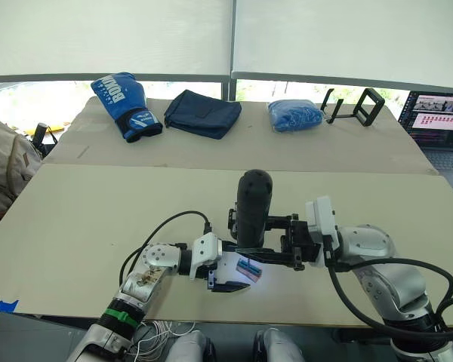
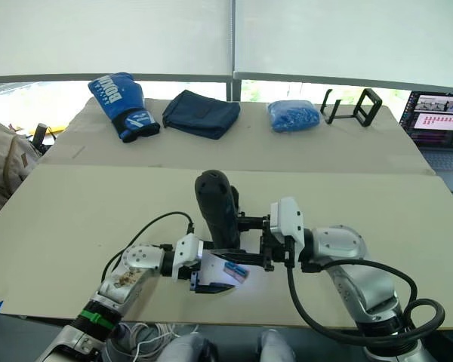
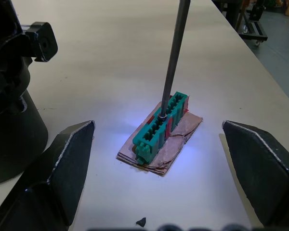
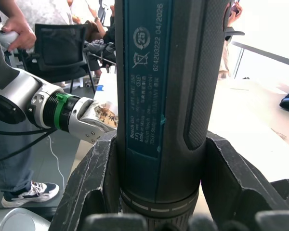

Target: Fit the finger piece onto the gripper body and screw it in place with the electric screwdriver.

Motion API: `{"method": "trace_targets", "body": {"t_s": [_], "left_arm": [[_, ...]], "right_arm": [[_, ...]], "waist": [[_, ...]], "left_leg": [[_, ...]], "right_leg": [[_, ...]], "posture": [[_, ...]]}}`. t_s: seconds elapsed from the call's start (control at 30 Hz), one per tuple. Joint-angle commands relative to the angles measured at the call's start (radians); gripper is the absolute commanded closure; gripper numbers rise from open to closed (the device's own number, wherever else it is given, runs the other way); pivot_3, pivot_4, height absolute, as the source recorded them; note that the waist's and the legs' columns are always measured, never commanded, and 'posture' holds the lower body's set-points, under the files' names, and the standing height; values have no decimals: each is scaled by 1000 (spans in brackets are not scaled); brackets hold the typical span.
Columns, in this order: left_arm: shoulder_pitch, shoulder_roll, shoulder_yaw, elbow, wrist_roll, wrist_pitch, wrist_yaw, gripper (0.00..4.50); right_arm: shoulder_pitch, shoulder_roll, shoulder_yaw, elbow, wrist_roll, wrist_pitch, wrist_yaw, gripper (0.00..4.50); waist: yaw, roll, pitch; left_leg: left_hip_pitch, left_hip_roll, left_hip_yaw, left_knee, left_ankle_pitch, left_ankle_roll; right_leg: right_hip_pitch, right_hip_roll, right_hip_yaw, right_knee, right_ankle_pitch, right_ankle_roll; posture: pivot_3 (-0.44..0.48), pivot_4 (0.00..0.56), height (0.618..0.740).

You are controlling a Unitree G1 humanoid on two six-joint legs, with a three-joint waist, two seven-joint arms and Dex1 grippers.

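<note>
Pale beige matte table (image 1: 98, 226), smooth, w/ a second tabletop behind it under white roller blinds. On the far top: a glossy blue boxing glove (image 1: 125, 105), a soft folded navy pouch (image 1: 202, 113), a crinkly blue bundle (image 1: 293, 115), a black angular stand (image 1: 355, 108); an open laptop (image 1: 439, 121) at the far right edge.

Near edge, centre: the electric screwdriver (image 1: 254, 207) stands roughly upright, a thick matte-black cylinder w/ rounded top. Right gripper (image 4: 159, 187) is clamped round its barrel, textured black fingers (image 4: 94, 183) pressed against both sides; printed label runs along the casing. Its thin metal bit (image 3: 176, 57) comes down onto a small green ribbed block (image 3: 161, 125), tip touching the block's top row. Block sits on a brown, cracked-looking flat piece, lit by a bluish-white glow on the table.

Left gripper (image 3: 159, 159) is spread wide, its two dark wedge-shaped fingers (image 3: 67, 163) flanking the block on either side, not touching it. A rounded black mass, prob. the gripper body (image 3: 12, 110), stands just beside the left finger on the table. Tiny black chip lies near the block.

A person's hand and legs show past the table edge in the right wrist view.
</note>
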State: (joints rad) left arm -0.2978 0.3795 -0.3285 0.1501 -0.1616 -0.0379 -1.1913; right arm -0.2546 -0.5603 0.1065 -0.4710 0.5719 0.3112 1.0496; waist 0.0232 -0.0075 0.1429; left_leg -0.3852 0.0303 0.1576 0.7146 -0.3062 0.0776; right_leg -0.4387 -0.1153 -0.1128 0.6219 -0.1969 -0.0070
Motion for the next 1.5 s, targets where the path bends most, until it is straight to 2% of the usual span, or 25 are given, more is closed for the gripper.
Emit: {"method": "trace_targets", "body": {"t_s": [0.03,0.23,0.47,0.63,0.8,0.97,1.13,1.23,1.5], "left_arm": [[29,16,-8,1,-11,20,-14,31],[24,62,32,-40,-83,44,-70,31],[47,142,132,-146,-211,34,-140,31],[69,208,275,-218,-367,147,-132,31],[44,214,398,-222,-462,217,-67,31],[-21,217,423,-116,-400,183,-29,31],[-55,195,351,-8,-281,109,-30,31],[-92,148,284,53,-202,75,-3,31],[-137,-3,183,181,-84,-32,59,31]], "right_arm": [[-21,-5,-52,-37,65,-3,8,2569],[-52,-6,-85,-57,128,12,6,2569],[-118,-42,-150,-83,255,81,8,2569],[-172,-80,-201,-83,331,134,-16,2569],[-207,-96,-234,-76,380,169,-49,2569],[-221,-105,-259,-53,393,177,-59,2569],[-225,-107,-270,-47,394,177,-63,2569],[-220,-112,-275,-44,386,174,-55,2569],[-190,-122,-281,-47,366,166,-49,2569]], "waist": [[-2,0,0],[-16,0,0],[-16,0,4],[-14,0,5],[-12,0,5],[-11,1,6],[-12,0,6],[-10,0,6],[-11,0,6]], "left_leg": [[0,0,0,0,0,0],[-2,2,0,0,1,-1],[-5,2,-1,-1,2,-4],[-5,2,-1,-1,2,-3],[-5,2,-1,-1,2,-4],[-4,1,-1,-1,2,-4],[-4,0,0,-1,2,-4],[-4,0,0,-1,3,-4],[-4,0,0,0,3,-4]], "right_leg": [[0,0,0,0,0,0],[-2,1,0,0,0,0],[-6,1,-1,1,0,-1],[-6,1,-1,1,0,-1],[-5,2,-2,1,0,-1],[-3,5,-3,1,0,-1],[-3,7,-4,0,0,-1],[-3,7,-4,1,0,-1],[-2,7,-4,1,0,0]], "posture": [[0,150,740],[0,150,740],[0,150,740],[0,150,740],[0,150,740],[0,150,740],[0,150,740],[0,150,740],[0,150,740]]}}
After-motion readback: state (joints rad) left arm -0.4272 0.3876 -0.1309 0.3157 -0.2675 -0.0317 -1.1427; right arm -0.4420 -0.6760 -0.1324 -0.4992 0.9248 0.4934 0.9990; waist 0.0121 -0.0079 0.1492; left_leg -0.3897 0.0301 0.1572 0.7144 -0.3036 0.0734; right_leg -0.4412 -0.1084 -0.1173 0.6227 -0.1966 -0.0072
